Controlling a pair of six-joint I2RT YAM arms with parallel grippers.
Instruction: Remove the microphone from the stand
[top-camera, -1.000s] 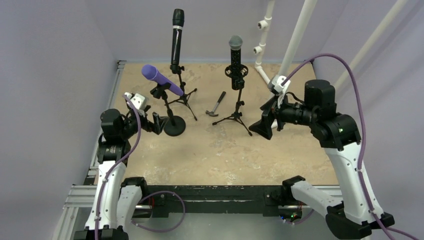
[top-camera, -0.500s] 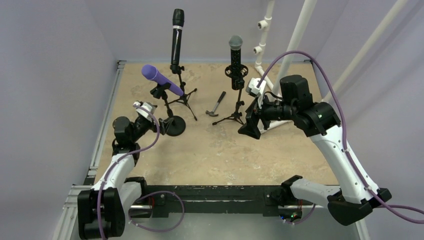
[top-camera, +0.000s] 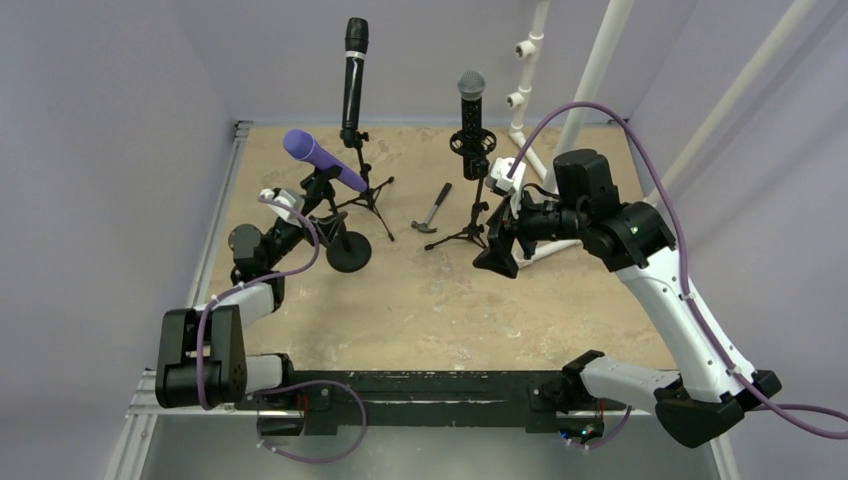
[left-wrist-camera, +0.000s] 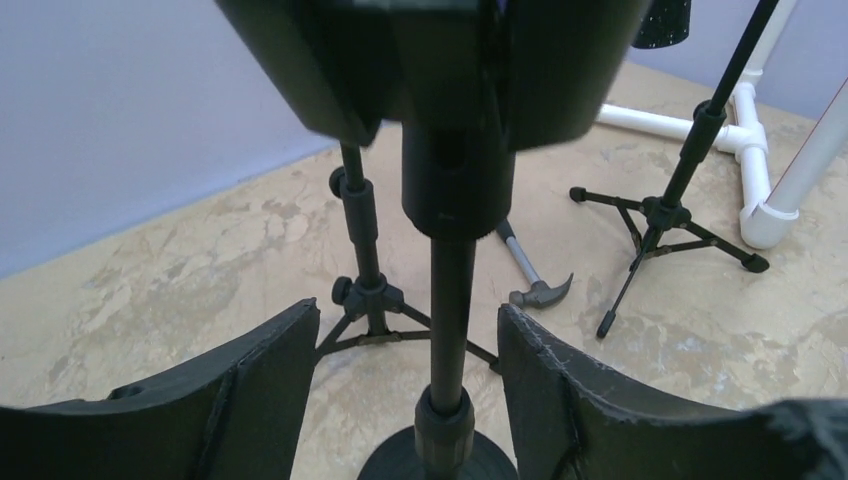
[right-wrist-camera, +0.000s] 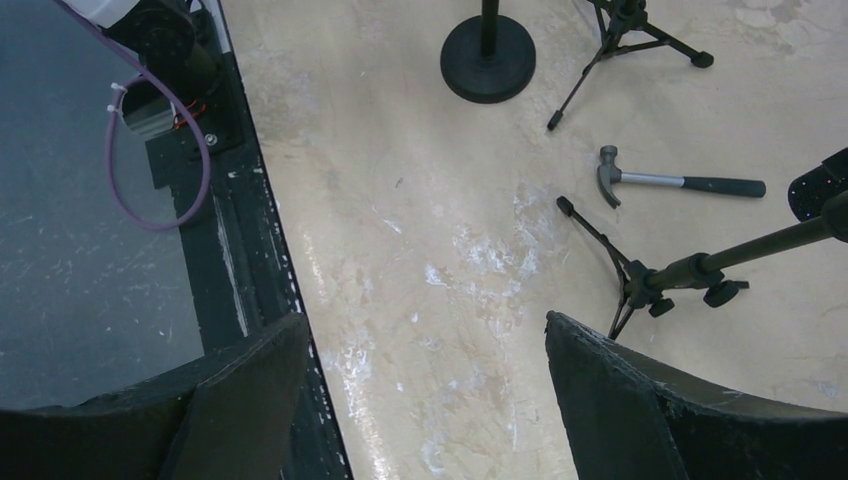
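Note:
A purple microphone (top-camera: 322, 160) lies tilted in the clip of a round-base stand (top-camera: 349, 252). A tall black microphone (top-camera: 354, 70) and a grey-headed microphone (top-camera: 471, 100) stand upright on tripod stands behind and to the right. My left gripper (top-camera: 318, 228) is open, its fingers either side of the round-base stand's pole (left-wrist-camera: 450, 320) well above the base, not touching it. The clip and the microphone's underside loom blurred at the top of the left wrist view. My right gripper (top-camera: 497, 255) is open and empty, beside the legs of the grey-headed microphone's tripod (right-wrist-camera: 670, 275).
A small hammer (top-camera: 432, 212) lies on the table between the stands and also shows in the right wrist view (right-wrist-camera: 660, 183). White pipe frames (top-camera: 525, 140) rise at the back right. The table's black front rail (right-wrist-camera: 240, 250) shows on the left in the right wrist view.
My left arm has reached forward and brought its open gripper around the round-base stand's pole. My right gripper has shifted left, close to the grey-headed microphone's tripod.

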